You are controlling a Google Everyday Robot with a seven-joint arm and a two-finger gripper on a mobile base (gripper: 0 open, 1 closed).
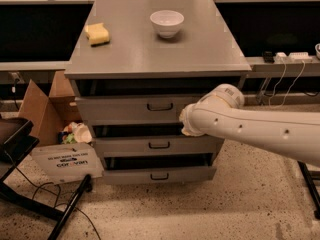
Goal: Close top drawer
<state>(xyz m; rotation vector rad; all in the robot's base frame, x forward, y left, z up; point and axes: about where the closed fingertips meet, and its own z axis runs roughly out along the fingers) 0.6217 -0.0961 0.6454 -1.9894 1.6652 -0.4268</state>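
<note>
The top drawer (125,110) is the tallest grey front under the cabinet top, with a small dark loop handle (160,106) at its centre. A dark gap shows above its front panel, so it stands slightly out. My white arm reaches in from the right. My gripper (188,126) is at the arm's end, against the right part of the top drawer's front, right of the handle and at the front's lower edge. The arm hides the drawer's right end.
The middle drawer (159,145) and bottom drawer (159,176) sit below, also slightly out. A white bowl (167,23) and a yellow sponge (97,34) lie on the cabinet top. A cardboard box (45,109), its white printed side and a black stand leg (70,209) are on the left.
</note>
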